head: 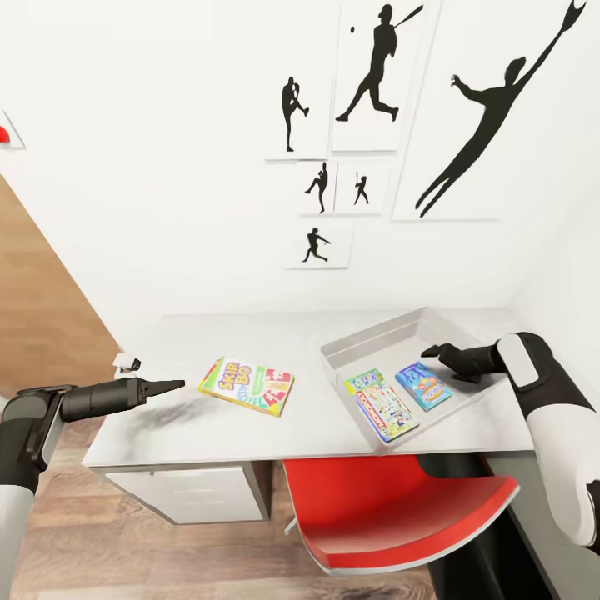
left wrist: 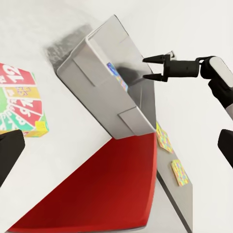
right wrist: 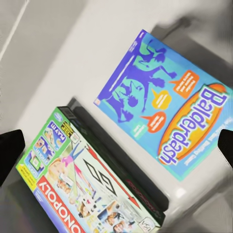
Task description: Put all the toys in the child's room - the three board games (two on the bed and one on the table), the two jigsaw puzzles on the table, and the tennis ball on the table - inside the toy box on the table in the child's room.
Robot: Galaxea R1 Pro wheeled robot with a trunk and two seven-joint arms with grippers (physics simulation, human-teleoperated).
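Left claw (head: 171, 386), black and two-fingered, hovers over the left part of the pale grey tabletop (head: 175, 429), fingers spread wide apart, holding nothing. Just beyond it, a yellow-green-red printed board game box (head: 247, 386) lies flat on the tabletop, apart from the claw. Further right sits the light grey shallow toy box (head: 377, 338), thin-rimmed. Inside it lie two game boxes side by side: a green-and-white Monopoly box (head: 381, 405) and a blue Balderdash box (head: 423, 385). Right claw (head: 432, 352) hangs above the toy box interior, fingers spread apart and empty. A red chair (head: 392, 515) stands below the tabletop edge.
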